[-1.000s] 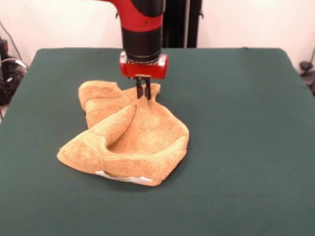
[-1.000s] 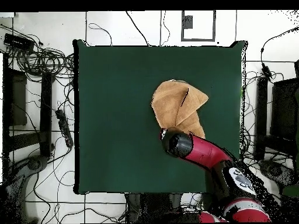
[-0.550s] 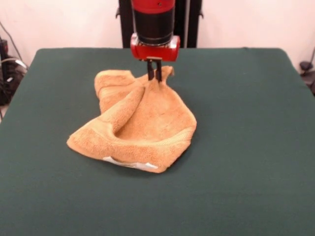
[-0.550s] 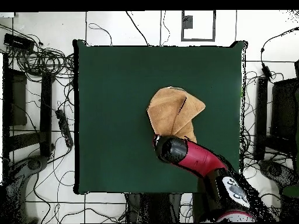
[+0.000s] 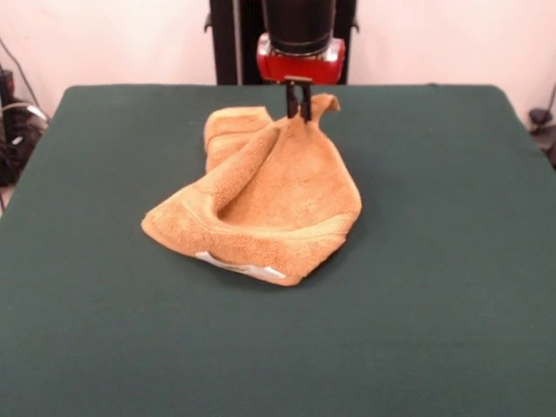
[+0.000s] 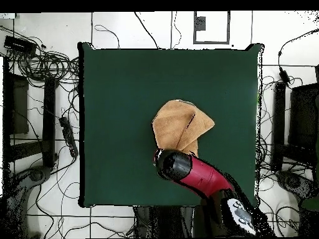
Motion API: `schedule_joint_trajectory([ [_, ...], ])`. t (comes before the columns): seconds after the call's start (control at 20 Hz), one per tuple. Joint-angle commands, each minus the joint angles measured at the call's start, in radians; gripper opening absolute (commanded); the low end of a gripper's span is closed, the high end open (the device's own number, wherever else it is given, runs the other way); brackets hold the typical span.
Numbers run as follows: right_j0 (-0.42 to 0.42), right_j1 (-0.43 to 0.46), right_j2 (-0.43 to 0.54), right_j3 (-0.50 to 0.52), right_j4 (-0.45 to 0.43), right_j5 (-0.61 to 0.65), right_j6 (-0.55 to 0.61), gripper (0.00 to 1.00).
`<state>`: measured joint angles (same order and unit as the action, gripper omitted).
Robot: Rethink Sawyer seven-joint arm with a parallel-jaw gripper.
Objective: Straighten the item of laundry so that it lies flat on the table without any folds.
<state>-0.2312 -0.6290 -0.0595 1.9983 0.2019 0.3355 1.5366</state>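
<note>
Orange-tan towel [image 5: 261, 200] crumpled, folded over, one corner lifted, mid green table [image 5: 452, 261].

Towel [image 5: 269, 195]: orange-tan terry cloth, looped and rough, matt; a flatter woven band along its near edge, with a smooth white label [image 5: 239, 266] beneath. Table [image 5: 434, 304]: dark green felt-like top, matt and even. Gripper [image 5: 300, 101]: dark matt fingers under a glossy red housing; arm [image 6: 205, 176] glossy red shell.

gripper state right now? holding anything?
Gripper: closed, pinching the far edge of the towel, which is lifted there; the rest lies crumpled on the table.
</note>
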Motion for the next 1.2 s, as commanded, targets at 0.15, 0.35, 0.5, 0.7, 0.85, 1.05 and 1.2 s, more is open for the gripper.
schedule_joint_trajectory([
  [0.15,0.075,-0.068,-0.023,0.067,0.082,0.240,0.314,0.00],
  [0.35,0.093,-0.112,-0.065,0.031,0.053,0.339,0.303,0.00],
  [0.5,0.093,-0.120,-0.075,0.022,0.050,0.364,0.292,0.00],
  [0.7,0.113,-0.153,-0.102,0.011,0.041,0.430,0.297,0.00],
  [0.85,0.126,-0.175,-0.119,0.003,0.036,0.474,0.299,0.00],
  [1.05,0.114,-0.148,-0.102,0.017,0.053,0.423,0.283,0.00],
  [1.2,0.082,-0.105,-0.056,0.044,0.085,0.331,0.252,0.00],
])
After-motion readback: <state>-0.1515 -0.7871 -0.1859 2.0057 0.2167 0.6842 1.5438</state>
